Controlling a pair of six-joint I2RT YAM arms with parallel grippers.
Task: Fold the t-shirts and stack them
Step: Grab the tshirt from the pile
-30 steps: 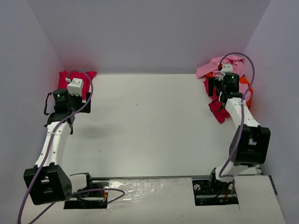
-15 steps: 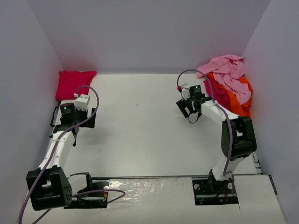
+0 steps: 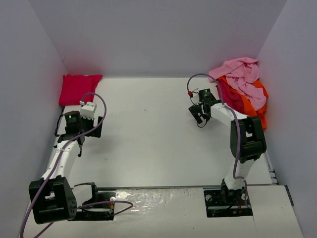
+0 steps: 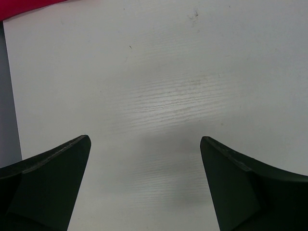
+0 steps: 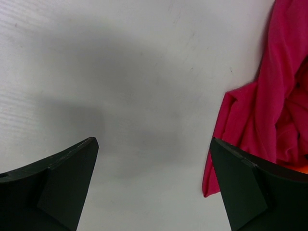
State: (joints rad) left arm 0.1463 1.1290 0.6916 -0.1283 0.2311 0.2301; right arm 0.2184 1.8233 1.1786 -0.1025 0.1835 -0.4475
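A folded red t-shirt (image 3: 78, 88) lies in the far left corner; its edge shows at the top left of the left wrist view (image 4: 24, 6). A loose pile sits in the far right corner: a pink t-shirt (image 3: 242, 74) on top, an orange one (image 3: 256, 103) and a dark crimson one (image 3: 232, 96) beneath. My left gripper (image 3: 80, 128) (image 4: 144, 144) hangs open over bare table, nearer than the folded shirt. My right gripper (image 3: 199, 116) (image 5: 153, 142) is open and empty, just left of the pile, with the crimson shirt's hem (image 5: 269, 110) beside its right finger.
White table (image 3: 148, 129) enclosed by pale walls at the back and both sides. Purple cables loop from both wrists. The arm bases sit on the near edge.
The left gripper drew back from the folded red shirt toward the near side. The right gripper left the pile and swung left over the table, both staying open.
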